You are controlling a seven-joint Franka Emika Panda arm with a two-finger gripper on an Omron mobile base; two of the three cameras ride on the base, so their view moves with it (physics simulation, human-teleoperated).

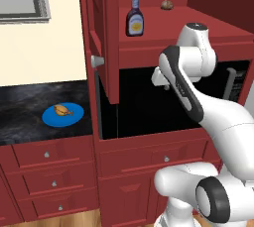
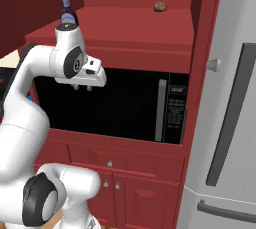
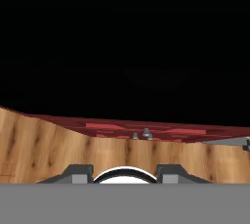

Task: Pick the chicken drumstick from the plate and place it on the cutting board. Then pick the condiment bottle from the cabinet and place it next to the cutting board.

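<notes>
At the left of the left base view, the chicken drumstick (image 1: 63, 110) is seen lying on the plate (image 1: 52, 118), which rests on the dark surface (image 1: 30, 107). The cutting board is not made out from here. Further right, in the upper middle of the frame, the condiment bottle (image 1: 134, 17) stands upright on the shelf of the cabinet (image 1: 149, 42), with a small brown lump (image 1: 166, 5) behind it to the right. The end effector (image 1: 159, 79) hangs in front of the black microwave (image 2: 125, 105) (its tips point downward), well apart from both task things. Its jaws are judged empty; they are open.

The drumstick pick is judged not yet begun. A descent from above onto the plump end is advised. The open cabinet door (image 1: 101, 32) stands between arm and plate, so its edge should be cleared widely.
</notes>
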